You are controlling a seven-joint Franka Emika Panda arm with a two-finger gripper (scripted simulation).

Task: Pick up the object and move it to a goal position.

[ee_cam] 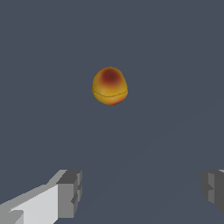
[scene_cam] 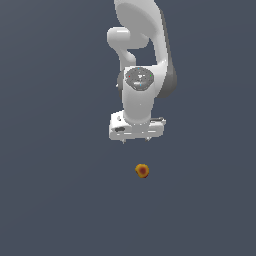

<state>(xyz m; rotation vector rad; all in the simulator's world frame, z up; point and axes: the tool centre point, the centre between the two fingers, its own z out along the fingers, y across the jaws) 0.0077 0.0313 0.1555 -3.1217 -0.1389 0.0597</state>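
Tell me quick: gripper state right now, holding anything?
White robot gripper: open, jaws spread wide, holding nothing. The small round orange-yellow ball with a red patch lies apart from it on the dark grey surface.

No readable text, labels, brands, nos. or signs in either view. The ball carries only a red patch and a thin seam line; the arm's round joint cap shows faint specks, not legible.
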